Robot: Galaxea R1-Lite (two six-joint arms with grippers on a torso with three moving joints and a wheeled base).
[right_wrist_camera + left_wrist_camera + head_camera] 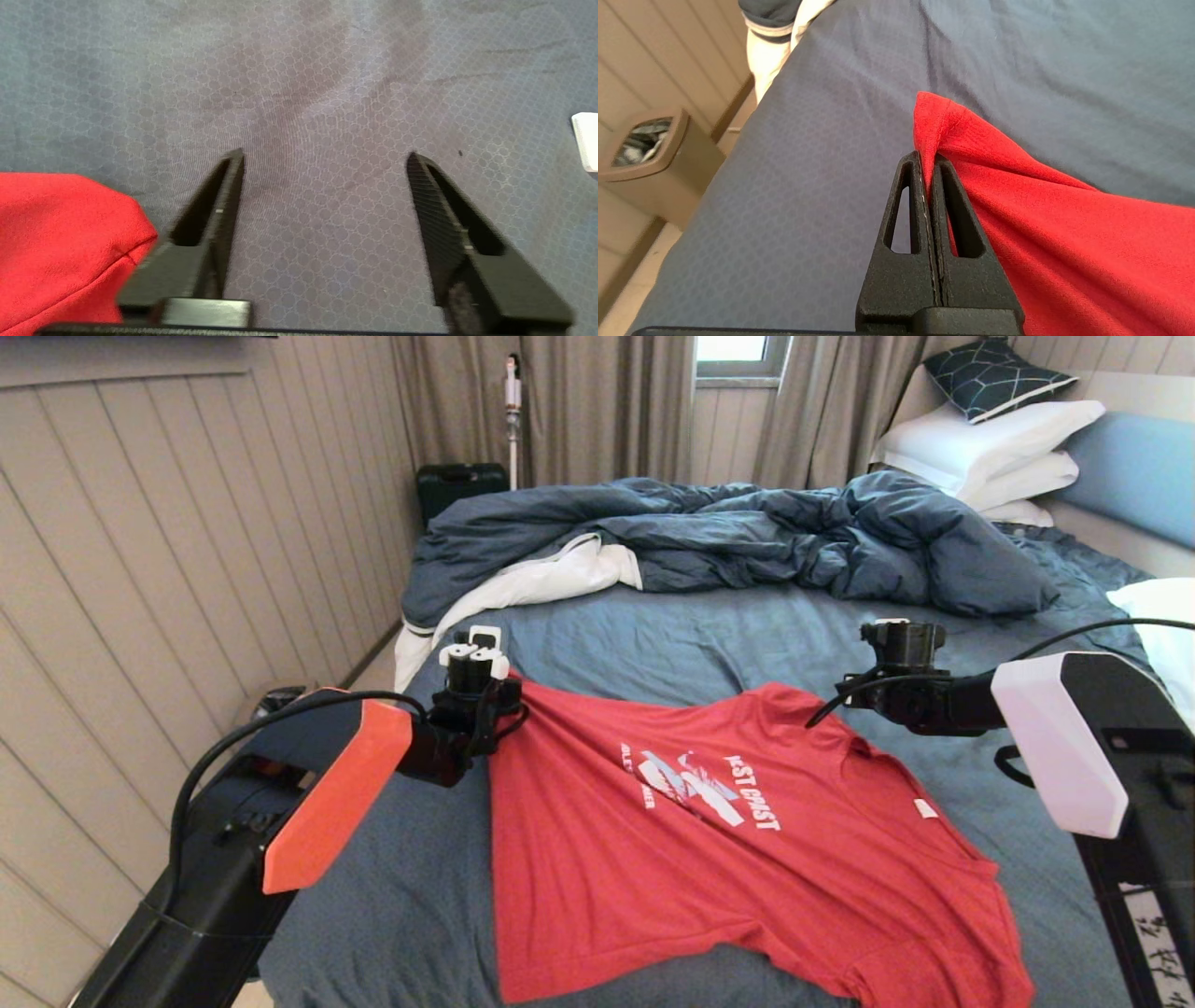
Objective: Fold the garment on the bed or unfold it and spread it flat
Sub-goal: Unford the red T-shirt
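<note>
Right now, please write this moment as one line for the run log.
left gripper: shut on T-shirt corner | right gripper: open, over bare sheet beside shirt | shirt: spread print-up on bed

garment on bed front | duvet behind | pillows far right

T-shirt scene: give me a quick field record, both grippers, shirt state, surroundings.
shirt: red T-shirt, print side up, lying mostly spread on the bed, some creases
shirt corner: far left corner lifted into a peak
left gripper: jaws shut on that corner
right gripper: jaws open, empty, over bare sheet beside the shirt's far right edge
duvet: rumpled, dark blue, beyond the shirt, not touching it
pillows: stacked at the headboard, far right
</note>
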